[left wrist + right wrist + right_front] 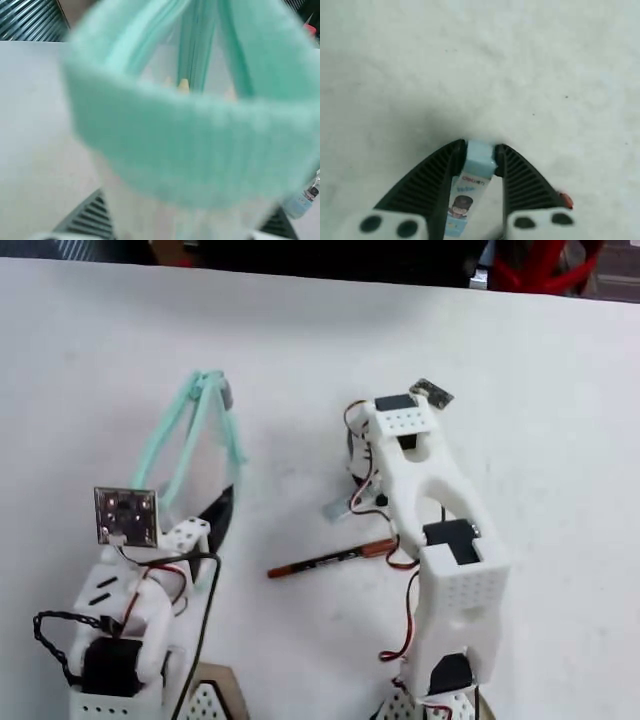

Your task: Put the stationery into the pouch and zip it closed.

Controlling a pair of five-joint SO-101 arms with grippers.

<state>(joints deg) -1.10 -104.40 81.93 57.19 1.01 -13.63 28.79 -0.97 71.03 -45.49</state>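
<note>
White table, eraser lengthwise in right tool

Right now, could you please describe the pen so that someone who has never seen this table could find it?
On the white table, look between the left arm and right arm. The pen lies slanted, one end by red wires. It is the only long thin stick, unlike the mint-green pouch and the blue eraser in the right gripper.
</note>
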